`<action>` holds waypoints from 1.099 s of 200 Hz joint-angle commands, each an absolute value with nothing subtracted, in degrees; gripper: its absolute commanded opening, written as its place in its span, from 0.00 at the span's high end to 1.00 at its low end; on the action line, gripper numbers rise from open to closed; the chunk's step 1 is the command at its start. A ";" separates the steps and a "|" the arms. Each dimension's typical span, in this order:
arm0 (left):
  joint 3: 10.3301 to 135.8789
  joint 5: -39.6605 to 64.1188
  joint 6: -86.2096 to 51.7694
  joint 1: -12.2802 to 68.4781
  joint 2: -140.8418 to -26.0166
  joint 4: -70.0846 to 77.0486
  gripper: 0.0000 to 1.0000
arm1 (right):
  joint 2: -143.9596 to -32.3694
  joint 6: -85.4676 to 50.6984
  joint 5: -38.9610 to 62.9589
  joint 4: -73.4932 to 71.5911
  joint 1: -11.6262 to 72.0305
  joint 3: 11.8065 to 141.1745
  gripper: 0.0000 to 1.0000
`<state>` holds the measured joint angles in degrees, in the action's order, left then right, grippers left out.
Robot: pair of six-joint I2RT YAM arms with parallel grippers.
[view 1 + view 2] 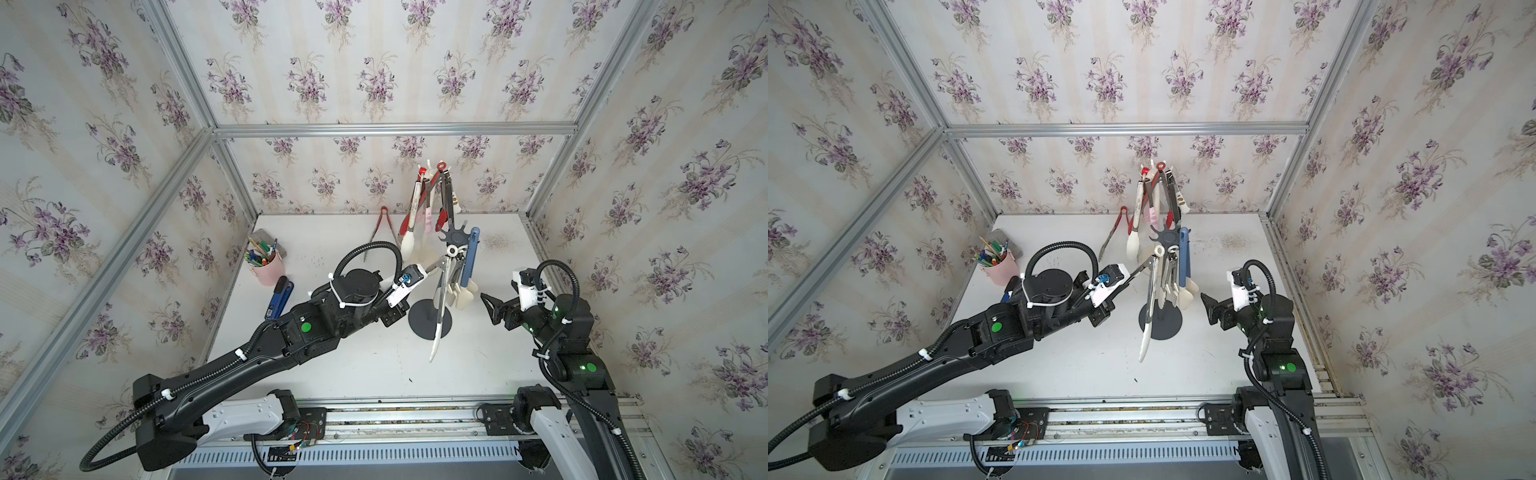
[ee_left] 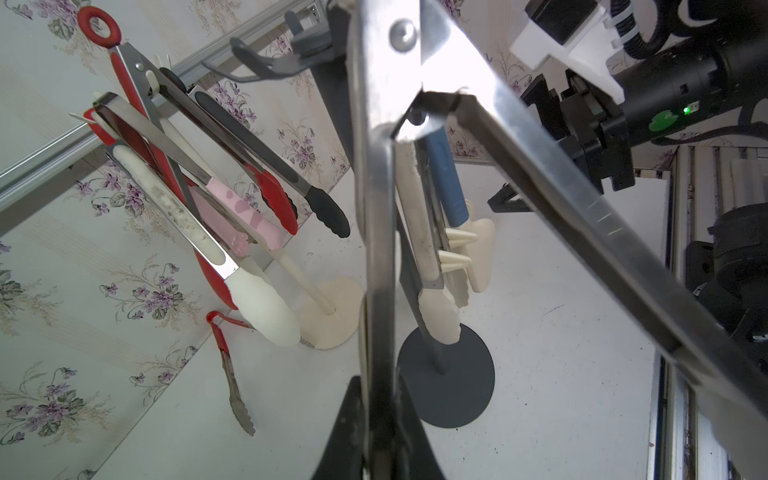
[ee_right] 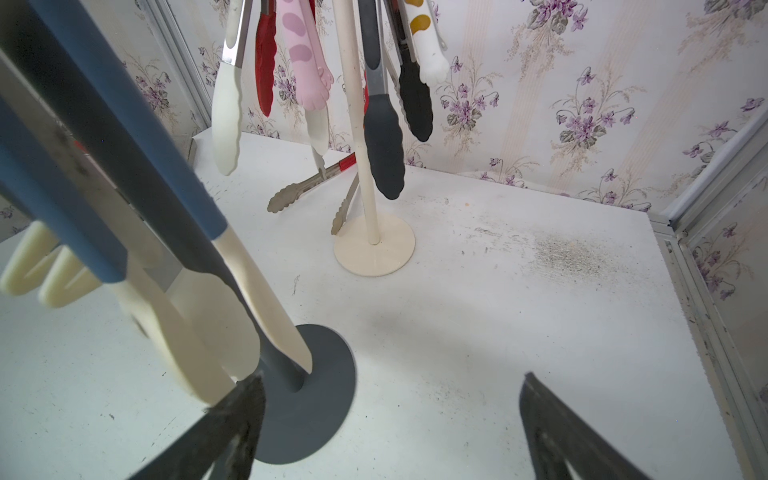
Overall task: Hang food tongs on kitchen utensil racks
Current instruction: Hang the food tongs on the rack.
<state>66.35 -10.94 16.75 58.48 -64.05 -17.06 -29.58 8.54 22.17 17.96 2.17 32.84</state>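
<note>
**Progress.** The job is judged nearly complete. The cream-white rack (image 3: 356, 124), at 12 o'clock on the counter (image 1: 374, 365), carries a full cluster of hung tongs with red, pink, black and white tips. The dark grey rack (image 1: 419, 322), near the middle, carries the blue-handled tongs (image 1: 469, 257) and some cream-tipped ones.

**In hand.** The left gripper (image 2: 378, 424) is clamped on one steel arm of the white-tipped tongs (image 1: 437, 328). Their hinge end is raised beside the grey rack's crown. Whether the loop has caught a hook cannot be told. The right gripper (image 3: 395, 440) stands with jaws apart and empty, at 3 o'clock of that rack.

**Outstanding.** The red-handled steel tongs (image 2: 230, 374) lie flat on the counter at about 11 o'clock, just beside the cream rack's base.

**Surface and room.** The white counter is scuffed, with a grey speckled patch (image 3: 569, 257). A pink cup (image 1: 268, 270) of pens stands at 10 o'clock. The walls have violet-sprig wallpaper in an aluminium frame.
</note>
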 commanded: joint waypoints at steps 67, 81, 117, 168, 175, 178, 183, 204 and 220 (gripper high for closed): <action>66.66 -13.91 15.57 58.01 -66.11 -16.50 1.00 | -29.44 9.40 22.86 17.86 2.19 33.40 0.06; 67.06 -15.09 14.94 57.93 -66.51 -16.95 1.00 | -29.44 9.40 22.84 17.86 2.19 33.40 0.06; 69.05 -16.17 14.60 57.93 -67.19 -18.11 1.00 | -29.53 9.52 22.68 17.85 2.18 33.57 0.06; 69.30 -16.22 14.44 57.93 -67.35 -19.31 1.00 | -29.44 9.58 22.78 17.76 2.17 33.39 0.06; 69.19 -16.02 14.41 57.98 -67.41 -19.57 1.00 | -29.44 9.57 22.82 17.62 2.18 33.31 0.06; 69.24 -15.92 14.41 57.97 -67.42 -19.64 1.00 | -29.44 9.56 22.77 17.58 2.20 33.30 0.06; 69.04 -15.83 14.37 57.97 -67.51 -19.84 1.00 | -29.44 9.58 22.70 17.58 2.19 33.31 0.06; 68.39 -15.82 14.16 57.95 -67.43 -19.95 1.00 | -29.53 9.58 22.68 17.58 2.17 33.31 0.06; 67.91 -15.90 13.78 57.92 -67.43 -19.95 0.96 | -29.53 9.58 22.53 17.59 2.20 33.20 0.06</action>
<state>68.42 -15.49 14.98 57.95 -67.40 -20.56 -29.56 8.97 22.20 18.00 2.20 33.17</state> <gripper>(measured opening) 0.116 0.939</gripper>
